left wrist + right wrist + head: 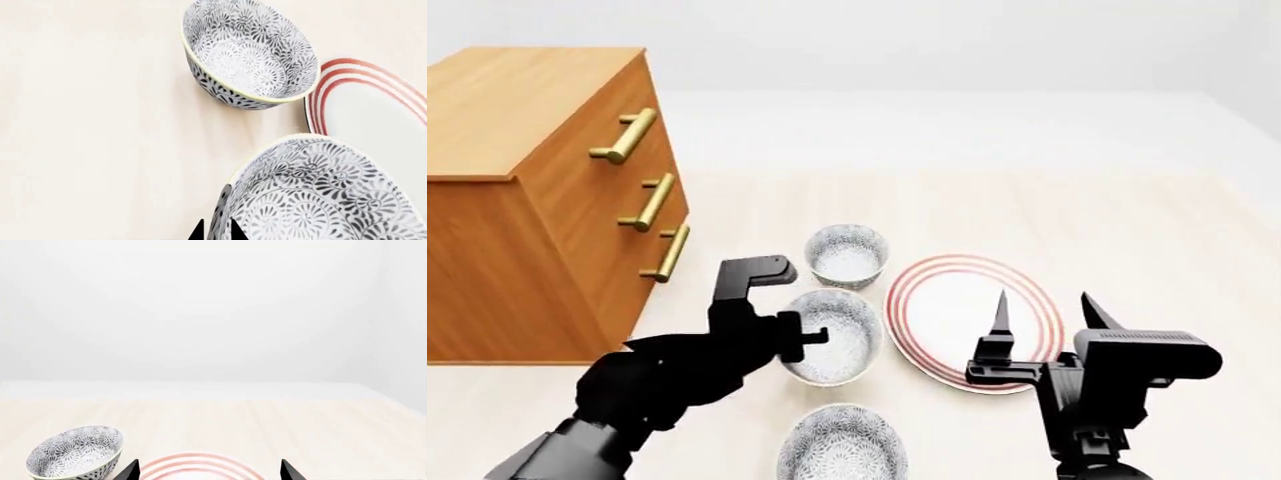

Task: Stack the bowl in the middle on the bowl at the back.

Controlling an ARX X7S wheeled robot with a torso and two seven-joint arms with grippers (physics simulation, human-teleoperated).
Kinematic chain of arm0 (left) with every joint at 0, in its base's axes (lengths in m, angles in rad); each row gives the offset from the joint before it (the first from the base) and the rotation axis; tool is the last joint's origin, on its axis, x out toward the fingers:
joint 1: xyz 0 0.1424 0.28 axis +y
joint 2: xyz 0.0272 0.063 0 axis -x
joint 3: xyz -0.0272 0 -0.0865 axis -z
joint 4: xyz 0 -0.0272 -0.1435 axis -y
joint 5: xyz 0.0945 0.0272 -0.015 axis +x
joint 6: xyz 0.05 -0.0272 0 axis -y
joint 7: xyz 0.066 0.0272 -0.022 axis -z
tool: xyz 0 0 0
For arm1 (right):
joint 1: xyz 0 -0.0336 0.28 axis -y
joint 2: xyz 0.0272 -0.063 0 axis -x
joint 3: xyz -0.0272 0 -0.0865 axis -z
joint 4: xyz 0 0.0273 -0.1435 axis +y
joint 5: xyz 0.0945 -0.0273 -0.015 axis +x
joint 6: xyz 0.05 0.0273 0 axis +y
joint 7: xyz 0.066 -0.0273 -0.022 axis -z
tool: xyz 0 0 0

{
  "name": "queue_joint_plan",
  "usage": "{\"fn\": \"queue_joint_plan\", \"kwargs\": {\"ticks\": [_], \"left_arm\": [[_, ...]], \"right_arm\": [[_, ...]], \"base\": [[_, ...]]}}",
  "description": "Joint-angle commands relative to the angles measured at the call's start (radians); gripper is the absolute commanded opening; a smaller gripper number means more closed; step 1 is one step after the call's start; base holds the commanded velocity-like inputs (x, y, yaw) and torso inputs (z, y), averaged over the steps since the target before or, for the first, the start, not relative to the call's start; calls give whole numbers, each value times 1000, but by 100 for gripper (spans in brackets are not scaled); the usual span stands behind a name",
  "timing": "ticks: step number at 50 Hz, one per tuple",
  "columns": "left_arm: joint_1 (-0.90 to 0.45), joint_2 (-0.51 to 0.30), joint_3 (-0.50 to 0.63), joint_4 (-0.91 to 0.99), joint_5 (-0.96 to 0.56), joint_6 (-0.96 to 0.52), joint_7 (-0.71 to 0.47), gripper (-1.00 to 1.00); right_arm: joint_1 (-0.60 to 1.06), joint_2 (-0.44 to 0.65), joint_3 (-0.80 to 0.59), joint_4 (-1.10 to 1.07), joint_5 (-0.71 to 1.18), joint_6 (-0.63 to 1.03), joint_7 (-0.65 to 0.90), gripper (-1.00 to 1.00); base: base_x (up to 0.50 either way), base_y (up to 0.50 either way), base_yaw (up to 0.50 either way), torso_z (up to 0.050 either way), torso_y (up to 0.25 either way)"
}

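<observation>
Three grey floral-patterned bowls form a row at the pale table. The back bowl (846,254) (250,52) (75,452) sits upright by itself. Just nearer is the middle bowl (834,340) (320,190), and my left gripper (811,337) (217,233) is shut on its left rim, one finger inside the wall and one outside. I cannot tell whether this bowl is off the table. To the right, my right gripper (1045,306) (210,471) hangs open over a plate, holding nothing.
A white plate with red rings (961,315) (373,110) (200,467) lies right of the bowls, close to the back and middle ones. A third bowl (842,442) stands nearest me. A wooden drawer cabinet with brass handles (547,200) stands on the left.
</observation>
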Motion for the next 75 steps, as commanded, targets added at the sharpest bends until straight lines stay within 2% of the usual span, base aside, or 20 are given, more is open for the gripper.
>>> {"fn": "queue_joint_plan", "kwargs": {"ticks": [1, 10, 27, 45, 75], "left_arm": [[40, -124, -80, 281, -137, -45, -101, -100], [77, -198, -132, 477, -208, -57, -157, -100], [194, -342, -186, 893, -377, -129, -368, -100], [275, -408, -221, 1046, -528, -138, -401, -100], [430, -478, -240, 1208, -562, -96, -402, -100]], "right_arm": [[-7, 6, 3, 0, 9, -6, 2, 100], [-15, 14, 8, -7, 17, -7, 4, 100], [-32, 28, 23, -30, 37, -4, 13, 100], [-31, 31, 23, -17, 48, -15, 18, 100], [-31, 37, 9, -5, 51, -26, 28, 100]], "base": [[0, 0, 0, 0, 0], [0, 0, 0, 0, 0], [0, 0, 0, 0, 0], [0, 0, 0, 0, 0], [0, 0, 0, 0, 0]]}}
